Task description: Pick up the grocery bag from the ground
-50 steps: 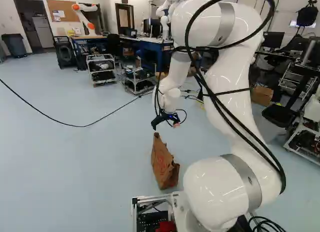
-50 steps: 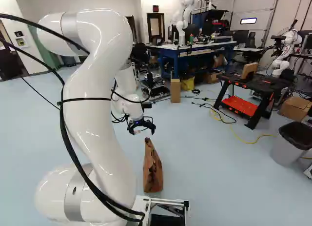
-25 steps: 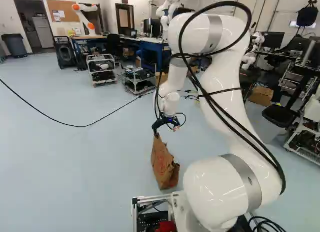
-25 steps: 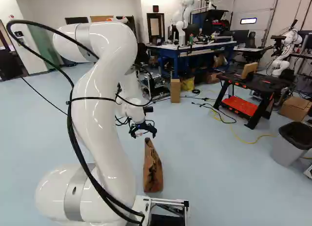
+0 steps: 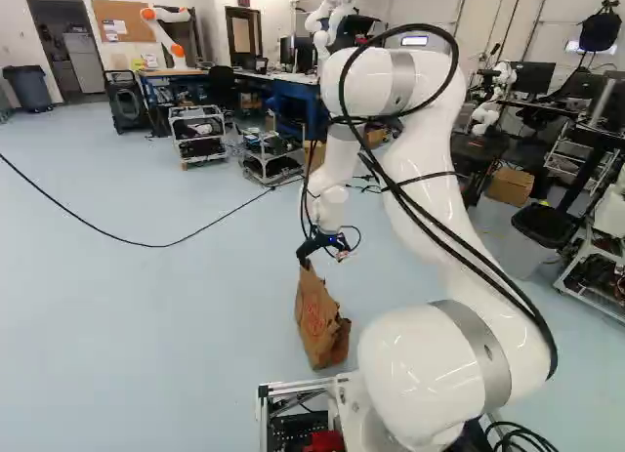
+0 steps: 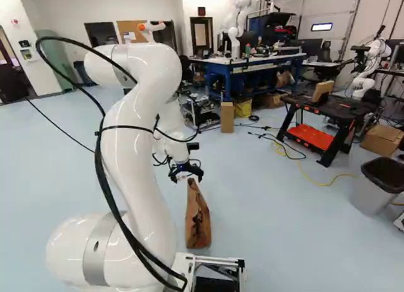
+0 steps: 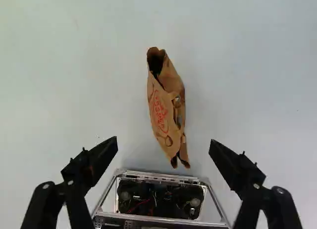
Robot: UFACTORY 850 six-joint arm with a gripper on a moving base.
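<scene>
I have the brown paper bag (image 7: 159,108) on the pale floor (image 5: 146,315), ahead of the gripper (image 6: 187,176) in my wrist view and lined up with the gap between its fingers. Those fingers are spread wide, one to each side, with nothing held. The bag's long axis runs roughly out from the base, a little aslant, and crosswise to the line joining my fingertips. Its dark open mouth points away from the base; the crumpled, folded end points back toward me, near the metal frame (image 7: 161,176) of the base. That frame is the close obstacle, showing between the fingers just beyond the bag's near end.

Left to right around it: a black cable (image 5: 103,231) trails over the floor at the left of the left base view, and two wheeled carts (image 5: 198,138) stand farther back. In the right base view, a tall cardboard box (image 6: 226,117) stands beside a yellow bin (image 6: 243,109), past the bag. Farther right comes a black workbench (image 6: 333,109) with an orange shelf (image 6: 310,137), then a grey trash bin (image 6: 374,194), well apart from the bag
</scene>
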